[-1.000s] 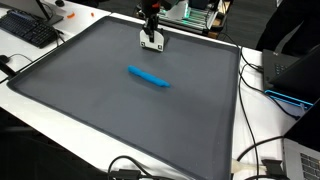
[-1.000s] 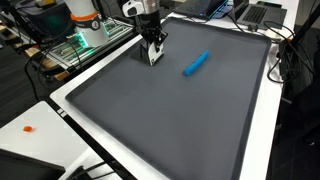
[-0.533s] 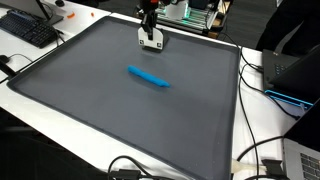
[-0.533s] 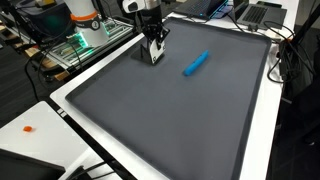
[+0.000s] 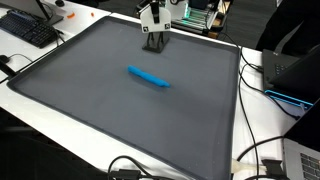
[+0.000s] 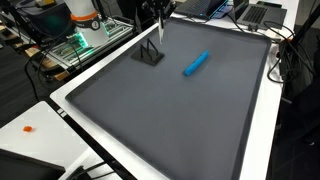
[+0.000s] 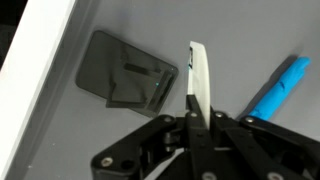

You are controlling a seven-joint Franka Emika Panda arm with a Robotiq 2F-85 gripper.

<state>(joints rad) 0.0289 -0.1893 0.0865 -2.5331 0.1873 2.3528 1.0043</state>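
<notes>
My gripper (image 7: 197, 118) is shut on a thin white flat piece (image 7: 198, 75) and holds it upright above the grey mat (image 5: 100, 100). In both exterior views the gripper (image 5: 150, 14) (image 6: 160, 20) hangs over the mat's far edge. Just below it a dark grey square holder (image 5: 153, 41) (image 6: 150, 55) (image 7: 125, 70) lies flat on the mat, apart from the piece. A blue marker-like stick (image 5: 148, 76) (image 6: 195, 64) (image 7: 280, 85) lies on the mat a little way from the holder.
The mat sits on a white table (image 6: 60, 115). A black keyboard (image 5: 28, 28) lies beyond one corner. Black cables (image 5: 262, 150) and a laptop (image 5: 295, 75) line one side. Electronics with green lights (image 6: 80, 42) stand behind the arm. A small orange bit (image 6: 28, 128) lies on the table.
The gripper has risen with the white piece, lifting it off the dark grey holder, which stays on the mat. The blue stick has not moved.
</notes>
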